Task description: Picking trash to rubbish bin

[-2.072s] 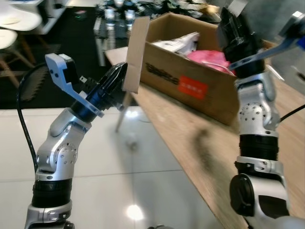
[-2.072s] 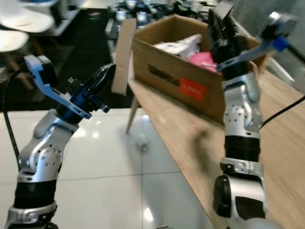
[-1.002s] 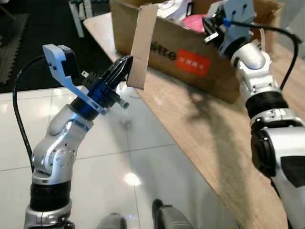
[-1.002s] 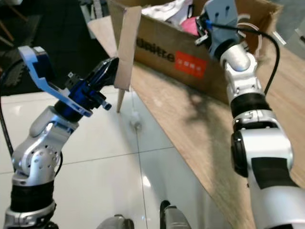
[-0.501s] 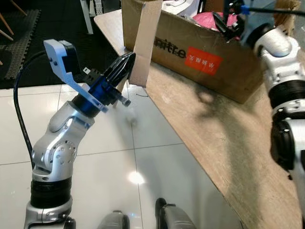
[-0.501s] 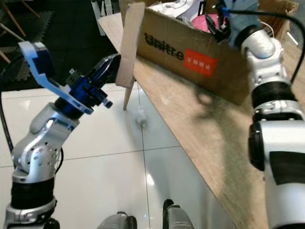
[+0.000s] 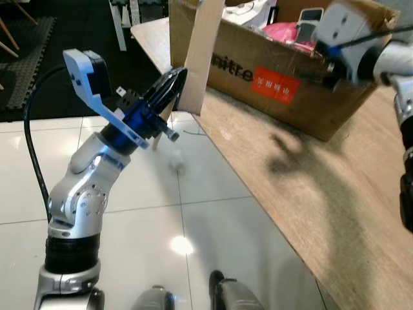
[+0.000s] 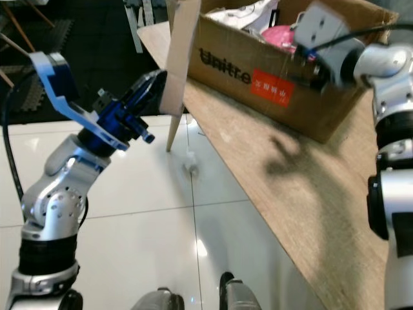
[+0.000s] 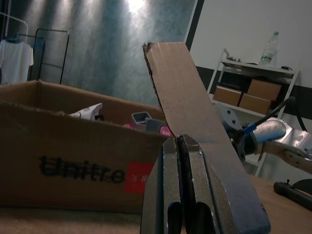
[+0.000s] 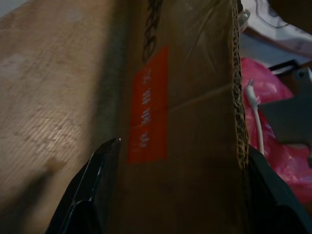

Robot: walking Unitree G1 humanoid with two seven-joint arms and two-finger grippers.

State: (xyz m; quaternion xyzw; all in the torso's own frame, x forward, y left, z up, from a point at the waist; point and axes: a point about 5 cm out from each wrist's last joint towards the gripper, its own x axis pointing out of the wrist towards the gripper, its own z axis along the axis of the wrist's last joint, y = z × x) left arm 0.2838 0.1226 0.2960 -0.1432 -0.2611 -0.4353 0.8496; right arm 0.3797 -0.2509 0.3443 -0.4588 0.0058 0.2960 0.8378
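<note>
I see my left arm (image 7: 84, 187) bent up from the floor side of the wooden desk (image 7: 310, 194), while my right arm (image 8: 387, 84) reaches in across the open cardboard box (image 7: 284, 84) of trash standing on it. The left end effector (image 7: 173, 87) is clenched on the bottom of a long cardboard strip (image 7: 203, 51), which it holds nearly upright in the air, clear of the box. The right end effector (image 10: 175, 161) is spread wide astride the box's front wall, one finger (image 10: 97, 185) outside by the red label, the other inside near a pink bag (image 10: 273, 112).

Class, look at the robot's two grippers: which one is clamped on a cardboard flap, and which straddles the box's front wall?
The left gripper is shut on the upright cardboard flap. The right gripper is open, one finger either side of the cardboard box's wall by the red label.
</note>
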